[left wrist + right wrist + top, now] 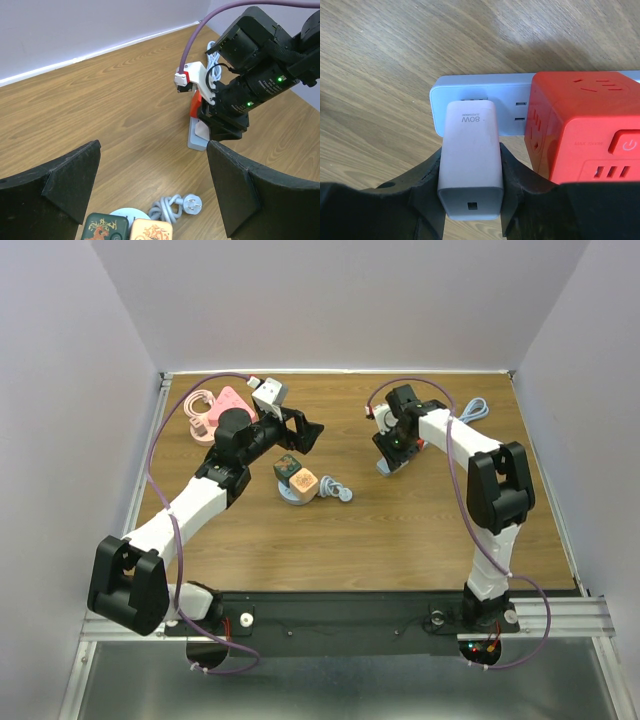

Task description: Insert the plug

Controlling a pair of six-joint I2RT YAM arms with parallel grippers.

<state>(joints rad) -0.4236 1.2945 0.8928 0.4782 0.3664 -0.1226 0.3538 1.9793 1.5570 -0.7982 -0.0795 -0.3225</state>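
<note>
A white 80W charger plug (470, 150) sits between the fingers of my right gripper (470, 167), which is shut on its sides. Its front end is against the end socket of a pale grey power strip (470, 87), and its prongs are hidden. A red cube adapter (585, 130) sits on the strip just to the right. In the top view the right gripper (392, 452) points down at the strip (388, 470). My left gripper (152, 170) is open and empty, hovering above the table and facing the strip (196, 142).
Below the left gripper are a green cube (102, 227) and an orange cube (151, 231) on a round base, with a coiled grey cable and plug (190, 204). A pink object (215, 410) and a blue cable (475, 410) lie at the back.
</note>
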